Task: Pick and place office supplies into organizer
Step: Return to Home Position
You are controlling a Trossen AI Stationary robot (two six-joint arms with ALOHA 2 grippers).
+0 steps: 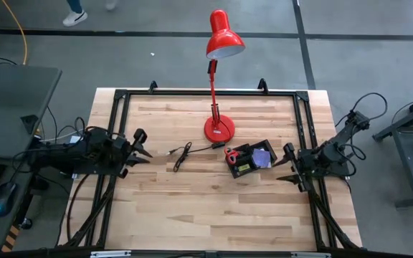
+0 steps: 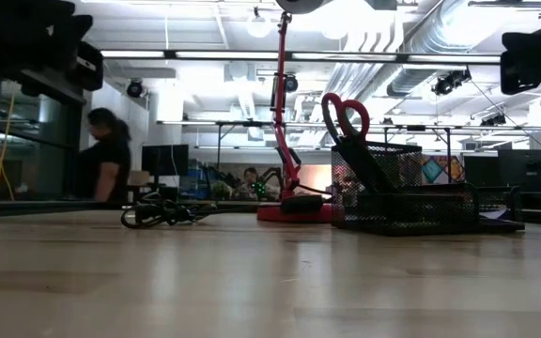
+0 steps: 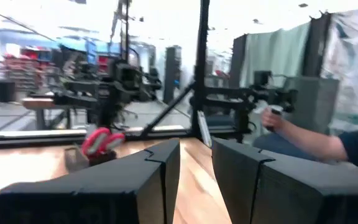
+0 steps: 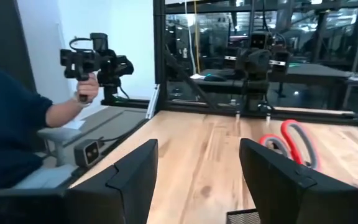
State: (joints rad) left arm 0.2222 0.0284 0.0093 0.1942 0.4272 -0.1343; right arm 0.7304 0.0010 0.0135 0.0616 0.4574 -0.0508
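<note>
High view: black mesh organizer (image 1: pixel 253 170) on the wooden table (image 1: pixel 214 208), just beside the round base of the red lamp (image 1: pixel 219 129). Standing up in it, red-handled scissors (image 1: pixel 230 153); lying inside, purple sticky pad (image 1: pixel 262 156). At the table's left side, left gripper (image 1: pixel 143 145), fingers a little apart, holding nothing. Near the organizer, right gripper (image 1: pixel 285 163), fingers wide apart, empty too.

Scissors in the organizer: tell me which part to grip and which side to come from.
Grip the scissors by the red handle loops, coming from straight above. They stand blades-down in the organizer, so only the handles rise clear of its mesh wall, which blocks a side approach to the blades.
</note>
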